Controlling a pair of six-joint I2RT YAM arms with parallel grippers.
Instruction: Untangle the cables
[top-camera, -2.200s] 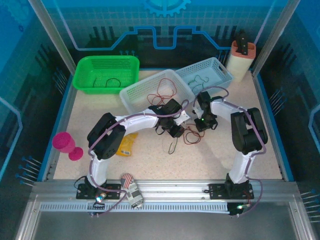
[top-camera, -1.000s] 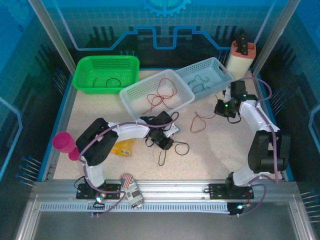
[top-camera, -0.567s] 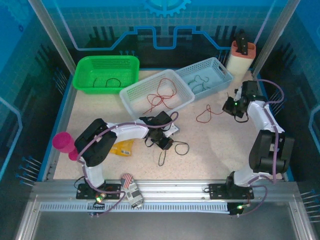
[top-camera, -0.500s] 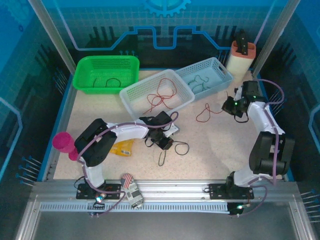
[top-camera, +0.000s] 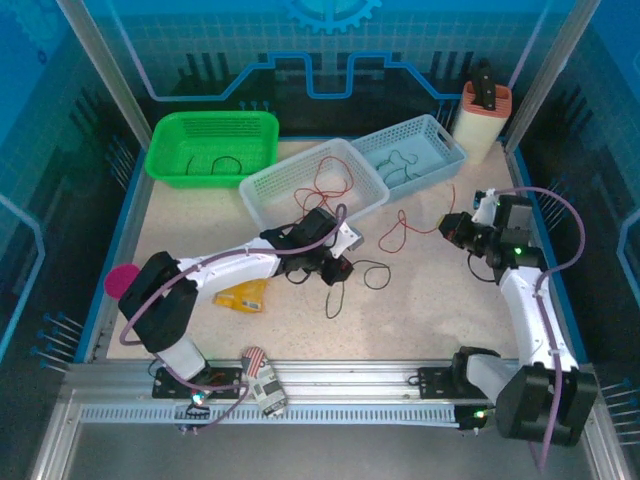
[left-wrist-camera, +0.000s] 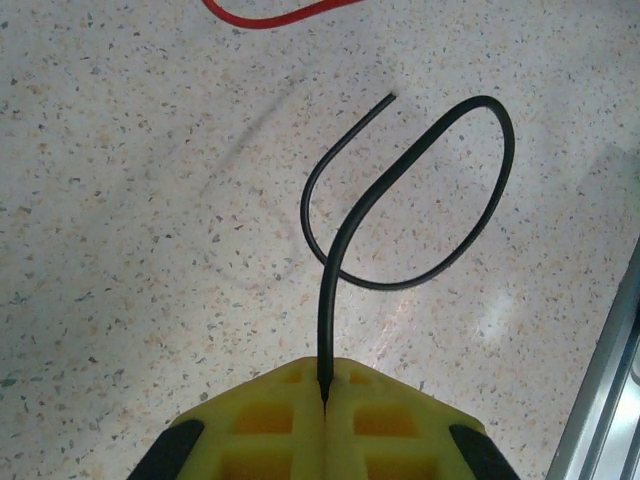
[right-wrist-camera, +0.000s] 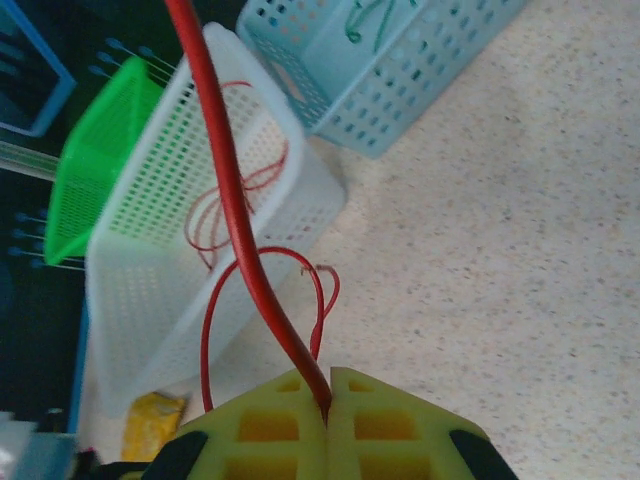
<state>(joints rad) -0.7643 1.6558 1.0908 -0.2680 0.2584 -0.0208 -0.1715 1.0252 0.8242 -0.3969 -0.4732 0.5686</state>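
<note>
Table (top-camera: 440, 300) of speckled beige, carrying three baskets along its far edge: a green basket (top-camera: 212, 147) at the far left corner, a white basket (top-camera: 313, 183) near the middle, and a light blue basket (top-camera: 408, 150) just beside it on the right. The left arm (top-camera: 230, 272) reaches from the near left corner to the table's middle and hides part of a pink cup (top-camera: 120, 281) at the left edge. A yellow packet (top-camera: 243, 296) lies just beside the forearm. The right arm (top-camera: 525, 300) runs along the right edge. A beige container (top-camera: 480, 125) stands at the far right corner; the dark item in its top is hard to make out. A small striped object (top-camera: 262, 375) at the near edge cannot be identified.

Left jaws: pressed together on the black cable (left-wrist-camera: 323, 330), which rises from between the yellow fingertips and forms one open loop flat on the bare table. Right jaws: clamped on the red cable (right-wrist-camera: 232, 200). In the right wrist view it is blurred and crosses in front of the white basket. In the top view it trails in a loop on the table, near the blue basket and close to the black loop. Each basket holds further thin wires, too fine to trace: red in the white, dark green in the blue, black in the green.
</note>
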